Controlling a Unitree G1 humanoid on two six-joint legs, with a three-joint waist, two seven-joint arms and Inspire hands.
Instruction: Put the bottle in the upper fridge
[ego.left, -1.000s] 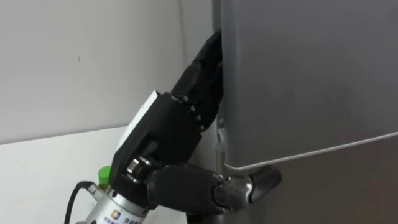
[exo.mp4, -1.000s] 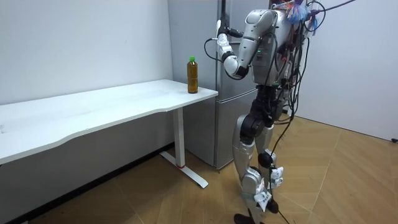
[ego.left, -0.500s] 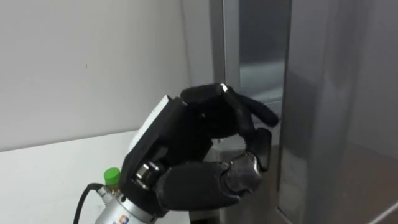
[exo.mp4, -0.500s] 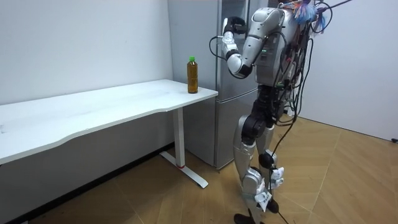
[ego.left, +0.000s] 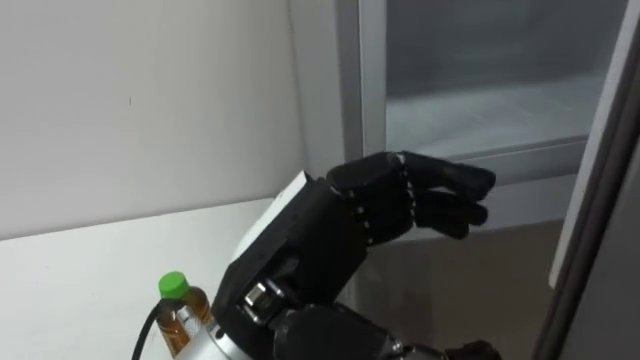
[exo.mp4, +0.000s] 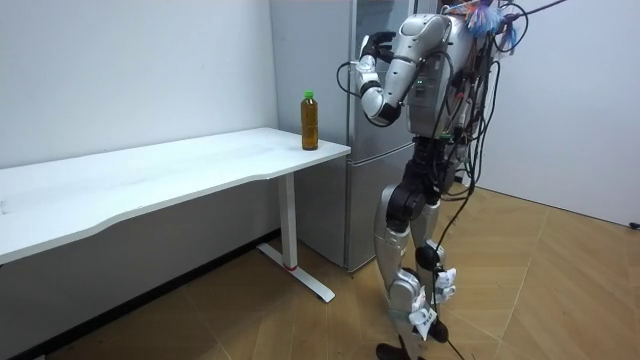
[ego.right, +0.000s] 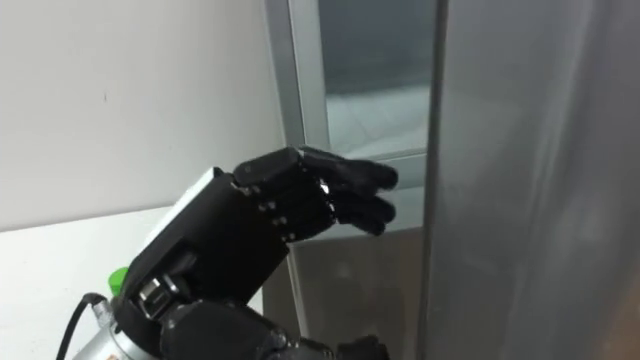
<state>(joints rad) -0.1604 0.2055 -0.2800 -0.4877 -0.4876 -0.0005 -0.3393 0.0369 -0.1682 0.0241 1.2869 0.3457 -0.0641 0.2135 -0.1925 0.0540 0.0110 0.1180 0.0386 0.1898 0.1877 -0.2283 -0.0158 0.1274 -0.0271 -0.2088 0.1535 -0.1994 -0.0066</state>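
The grey fridge door (ego.right: 530, 180) has swung open and the black left hand (ego.left: 340, 235) hangs free, fingers partly curled and empty, so the green-capped amber bottle (exo.mp4: 310, 121) on the white table (exo.mp4: 150, 185), at its far right corner, comes next.

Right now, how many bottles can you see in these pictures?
1. The bottle stands upright on the white table, at the end next to the fridge. Others could be hidden inside the fridge.
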